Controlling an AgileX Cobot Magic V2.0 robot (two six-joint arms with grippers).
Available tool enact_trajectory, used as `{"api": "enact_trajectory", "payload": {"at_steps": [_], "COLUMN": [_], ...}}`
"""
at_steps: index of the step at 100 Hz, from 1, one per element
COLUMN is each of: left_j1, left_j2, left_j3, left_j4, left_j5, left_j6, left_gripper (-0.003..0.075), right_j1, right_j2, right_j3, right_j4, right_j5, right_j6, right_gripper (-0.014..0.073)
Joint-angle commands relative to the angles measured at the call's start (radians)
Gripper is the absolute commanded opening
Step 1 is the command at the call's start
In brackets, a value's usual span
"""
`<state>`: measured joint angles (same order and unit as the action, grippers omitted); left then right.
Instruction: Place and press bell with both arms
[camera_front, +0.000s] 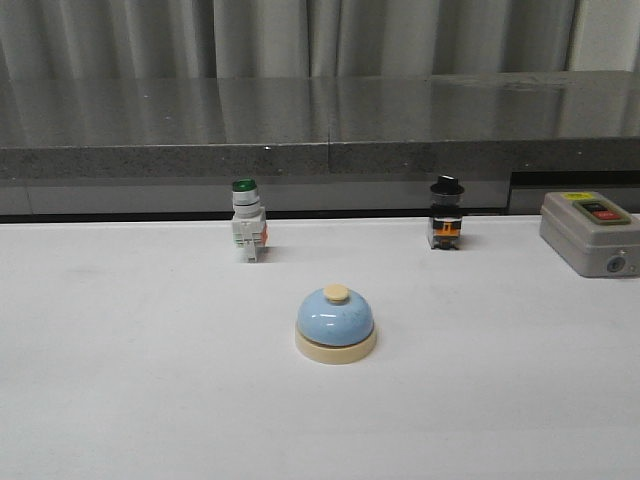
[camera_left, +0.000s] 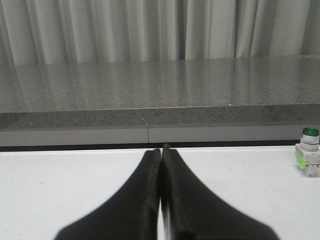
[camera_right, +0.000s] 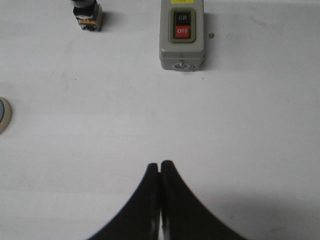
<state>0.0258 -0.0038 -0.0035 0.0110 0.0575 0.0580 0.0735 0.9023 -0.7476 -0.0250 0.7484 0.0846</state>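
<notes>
The light-blue bell (camera_front: 335, 322) with cream base and cream knob stands upright on the white table (camera_front: 120, 380), near the middle. Its edge shows at the side of the right wrist view (camera_right: 3, 115). Neither arm shows in the front view. My left gripper (camera_left: 161, 148) is shut and empty, well above the table, pointing at the grey ledge; the bell is not in its view. My right gripper (camera_right: 160, 163) is shut and empty above bare table, apart from the bell.
A green-capped white pushbutton (camera_front: 247, 220) stands behind the bell to the left, also in the left wrist view (camera_left: 308, 158). A black-capped switch (camera_front: 446, 213) stands back right. A grey box with red and black buttons (camera_front: 592, 233) sits far right. A grey ledge (camera_front: 320, 130) runs behind.
</notes>
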Motion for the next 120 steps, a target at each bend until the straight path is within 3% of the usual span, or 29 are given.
{"api": "enact_trajectory", "payload": {"at_steps": [1, 29, 74, 120], "left_j1": [0.002, 0.002, 0.002, 0.002], "left_j2": [-0.031, -0.031, -0.031, -0.031], "left_j3": [0.054, 0.054, 0.054, 0.054], "left_j4": [-0.002, -0.002, -0.002, -0.002], "left_j5": [-0.078, -0.078, -0.078, -0.078], "left_j6": [-0.011, -0.011, -0.011, -0.011], "left_gripper": [-0.0018, -0.0018, -0.0018, -0.0018], "right_j1": [-0.004, 0.014, 0.313, 0.481], "right_j2": [0.029, 0.097, 0.453, 0.834], "right_j3": [-0.037, -0.041, -0.255, -0.544], "right_j4": [0.005, 0.106, 0.106, 0.106], "right_j5": [-0.042, -0.086, -0.096, -0.088], "right_j6": [-0.010, -0.012, -0.042, -0.045], "right_gripper": [-0.0059, -0.0060, -0.0060, -0.0060]}}
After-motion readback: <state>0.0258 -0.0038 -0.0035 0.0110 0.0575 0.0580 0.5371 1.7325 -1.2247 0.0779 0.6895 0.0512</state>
